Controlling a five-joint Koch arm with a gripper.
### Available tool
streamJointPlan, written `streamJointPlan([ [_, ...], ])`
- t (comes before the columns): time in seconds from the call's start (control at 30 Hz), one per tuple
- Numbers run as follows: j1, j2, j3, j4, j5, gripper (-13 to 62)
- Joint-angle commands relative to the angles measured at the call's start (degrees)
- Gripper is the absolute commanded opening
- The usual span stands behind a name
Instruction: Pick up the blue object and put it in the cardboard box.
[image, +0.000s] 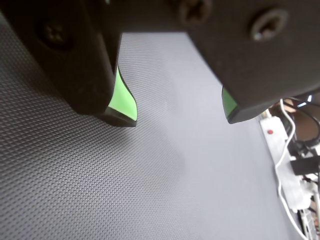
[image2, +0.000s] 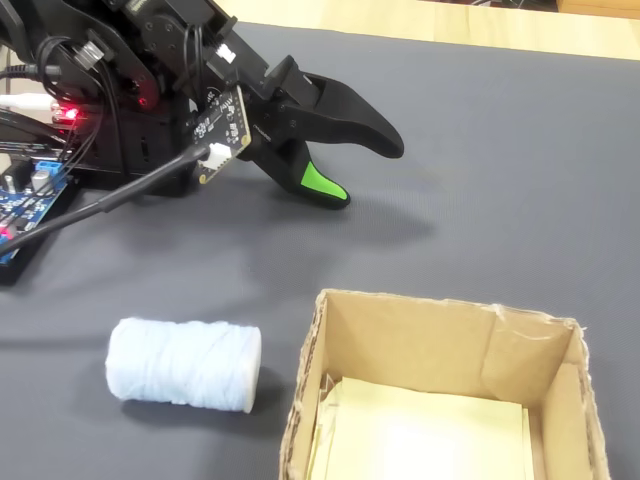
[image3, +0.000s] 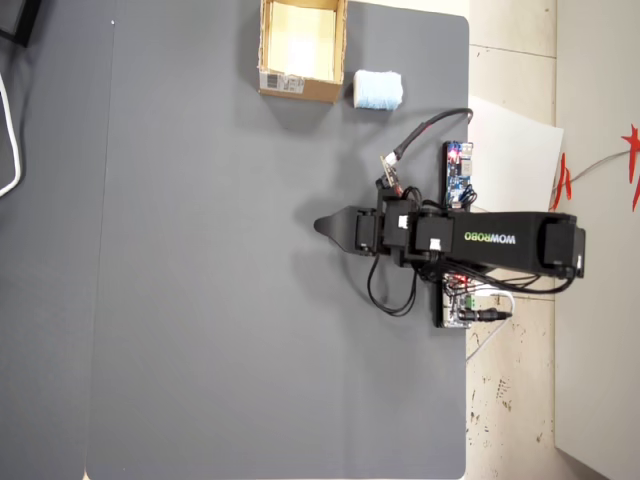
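Note:
The blue object (image2: 183, 363) is a pale blue soft roll lying on its side on the grey mat, just left of the cardboard box (image2: 410, 340) in the fixed view. The overhead view has the blue object (image3: 378, 89) right beside the cardboard box (image3: 295, 86) at the top of the mat. My gripper (image2: 367, 172) hovers low over bare mat, well away from both. Seen from the wrist, the gripper (image: 178, 116) is open, its green-padded jaws wide apart with only mat between them. Neither object shows in the wrist view.
The arm's base and blue circuit boards (image2: 30, 190) sit at the mat's edge, with cables trailing. A white power strip (image: 280, 150) lies past the mat in the wrist view. In the overhead view the grey mat (image3: 250, 300) spreads wide to the left of the gripper (image3: 322, 226).

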Motion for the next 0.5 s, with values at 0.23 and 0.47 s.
streamJointPlan([
  [0.23,0.00,5.01,2.11,6.86,0.00,34.0],
  [0.47,0.18,5.01,2.11,6.77,-0.09,34.5],
])
